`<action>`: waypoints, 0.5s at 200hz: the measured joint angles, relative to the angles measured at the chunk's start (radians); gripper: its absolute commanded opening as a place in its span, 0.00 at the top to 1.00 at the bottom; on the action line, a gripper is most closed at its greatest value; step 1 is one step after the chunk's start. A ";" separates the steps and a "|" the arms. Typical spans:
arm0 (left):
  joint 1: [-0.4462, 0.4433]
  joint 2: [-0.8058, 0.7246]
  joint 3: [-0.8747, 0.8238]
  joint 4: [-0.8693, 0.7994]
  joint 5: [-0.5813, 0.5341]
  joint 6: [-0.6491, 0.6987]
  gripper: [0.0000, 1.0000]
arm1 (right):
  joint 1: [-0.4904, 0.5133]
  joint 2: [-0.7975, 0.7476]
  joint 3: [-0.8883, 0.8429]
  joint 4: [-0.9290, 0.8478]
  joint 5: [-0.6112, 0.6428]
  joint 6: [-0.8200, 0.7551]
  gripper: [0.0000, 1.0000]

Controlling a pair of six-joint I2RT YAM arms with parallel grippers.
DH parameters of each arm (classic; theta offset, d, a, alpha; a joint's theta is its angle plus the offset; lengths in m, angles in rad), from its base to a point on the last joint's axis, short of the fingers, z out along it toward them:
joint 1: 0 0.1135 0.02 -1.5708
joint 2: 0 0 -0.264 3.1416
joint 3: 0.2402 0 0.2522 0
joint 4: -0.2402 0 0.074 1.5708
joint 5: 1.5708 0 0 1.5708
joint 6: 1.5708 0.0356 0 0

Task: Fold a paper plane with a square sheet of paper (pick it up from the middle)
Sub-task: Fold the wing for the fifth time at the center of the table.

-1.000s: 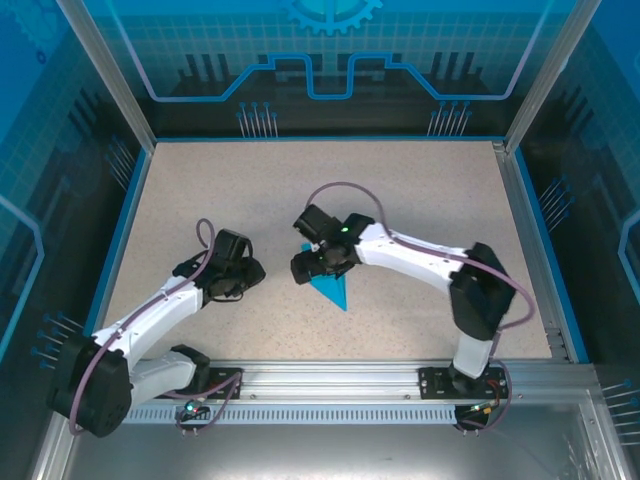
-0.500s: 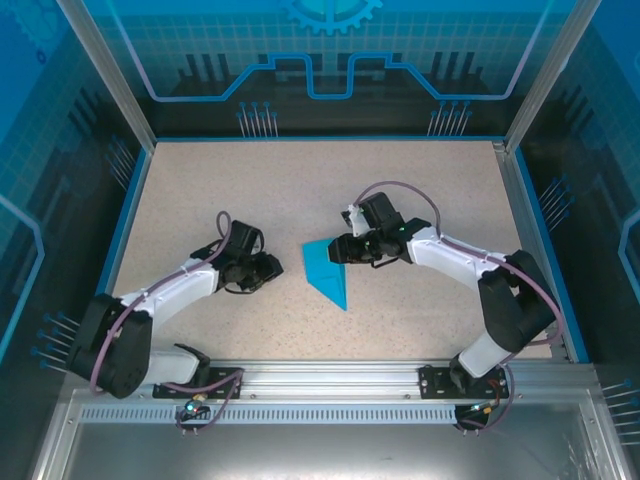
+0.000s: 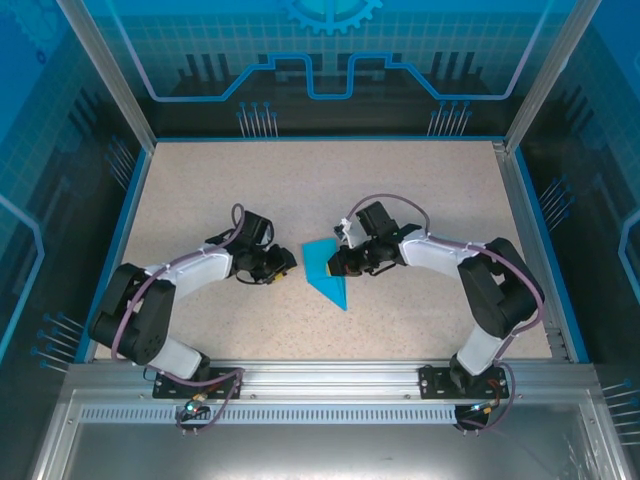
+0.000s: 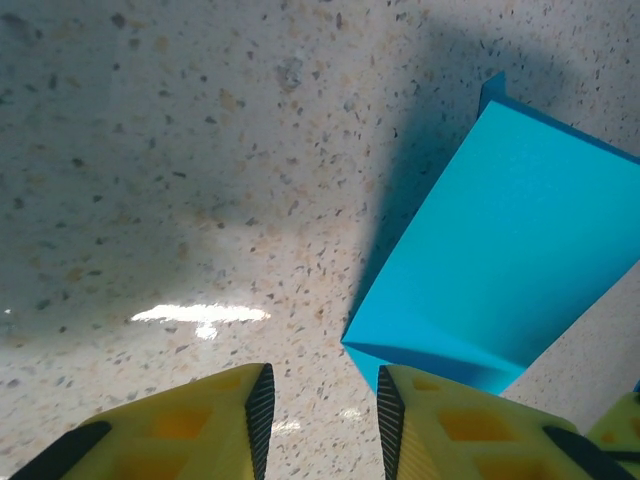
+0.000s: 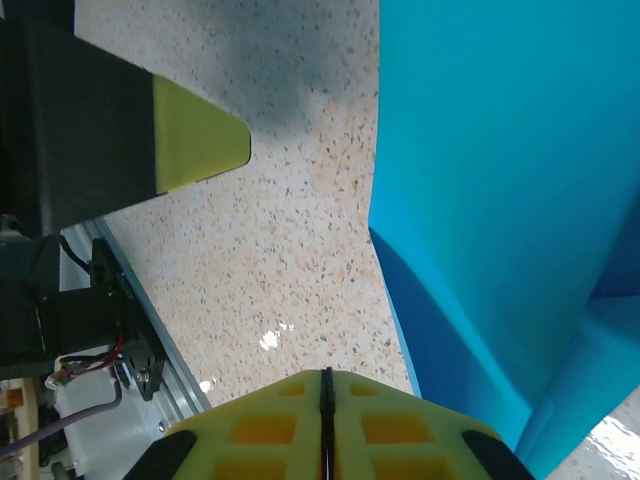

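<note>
From above, we see both arms bent inward, low over the speckled beige tabletop (image 3: 430,200). The left gripper (image 3: 278,268) and right gripper (image 3: 338,264) flank the cyan-blue folded paper plane (image 3: 326,280) at frame centre, with blue-lit enclosure walls (image 3: 40,150) around. In the left wrist view, the yellow jaws stand parted on nothing, with the paper plane at right. In the right wrist view, the jaws are clenched together and empty, and the paper plane fills the right.
</note>
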 measured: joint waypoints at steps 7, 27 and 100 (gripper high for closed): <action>0.000 0.010 0.006 0.001 0.006 -0.001 0.64 | 0.000 0.008 0.000 -0.002 -0.006 -0.005 0.91; 0.000 0.025 0.012 0.008 0.017 -0.008 0.64 | 0.000 0.024 -0.001 -0.003 -0.010 -0.020 0.91; 0.000 0.058 0.030 0.019 0.039 -0.015 0.62 | -0.022 0.098 -0.005 0.006 -0.016 -0.037 0.90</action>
